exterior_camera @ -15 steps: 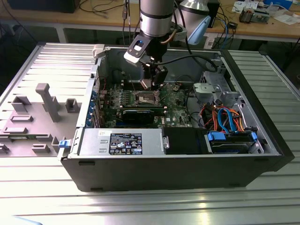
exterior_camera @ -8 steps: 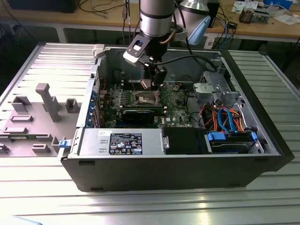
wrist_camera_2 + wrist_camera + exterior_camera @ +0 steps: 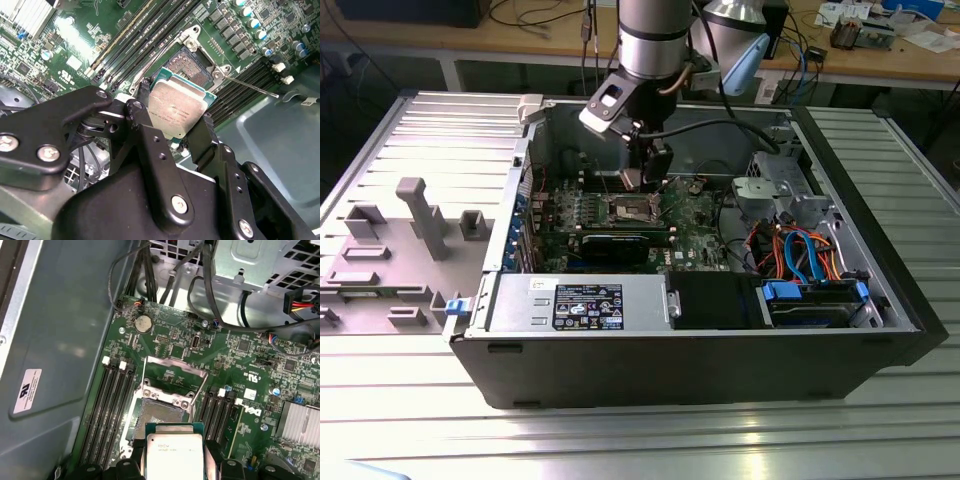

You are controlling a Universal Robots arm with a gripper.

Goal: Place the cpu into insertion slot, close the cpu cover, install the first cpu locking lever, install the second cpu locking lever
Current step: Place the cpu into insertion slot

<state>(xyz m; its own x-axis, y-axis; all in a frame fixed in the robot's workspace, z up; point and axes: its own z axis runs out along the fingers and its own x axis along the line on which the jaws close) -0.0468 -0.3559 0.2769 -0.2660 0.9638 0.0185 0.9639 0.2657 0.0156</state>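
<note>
Ribbed grey metal table [image 3: 620,440] carries an open black computer case [image 3: 670,370] lying on its side, green motherboard [image 3: 235,360] on its floor. Jaws are clenched on the small square silver-topped cpu [image 3: 172,112], gripping two opposite edges, chip held flat. The insertion slot [image 3: 162,412], a square socket with a dark centre, sits mid-board between the two banks of long black memory slots [image 3: 112,410] and is empty. It lies just past the chip's leading edge, edges roughly parallel, and I'd say the chip hangs above it, not seated. The shiny steel cpu cover [image 3: 170,389] stands swung up at the socket's far edge. A thin steel lever [image 3: 250,86] juts out, unlatched.
</note>
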